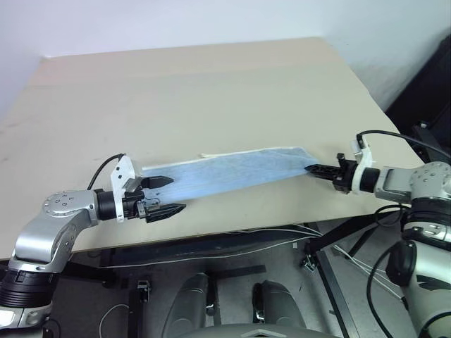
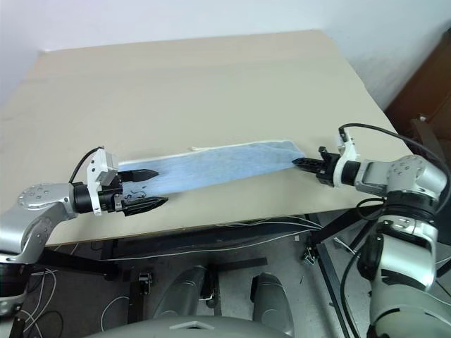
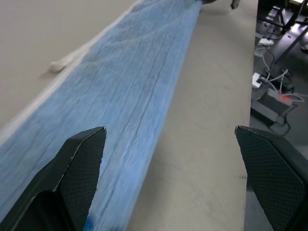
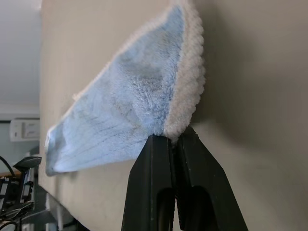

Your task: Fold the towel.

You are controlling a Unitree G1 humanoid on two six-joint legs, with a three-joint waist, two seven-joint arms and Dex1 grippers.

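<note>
This looks like a robotics lab or test room rather than a home. A large plain beige table (image 1: 211, 91) stands against bare white walls (image 1: 176, 21), with nothing decorative around it. Below the table's near edge, white cables (image 1: 232, 243) hang loose along a black metal frame (image 1: 331, 282). On the grey floor beside the table, past its right edge, lie more cables and a power strip (image 3: 274, 98), with dark equipment stands near it.
</note>
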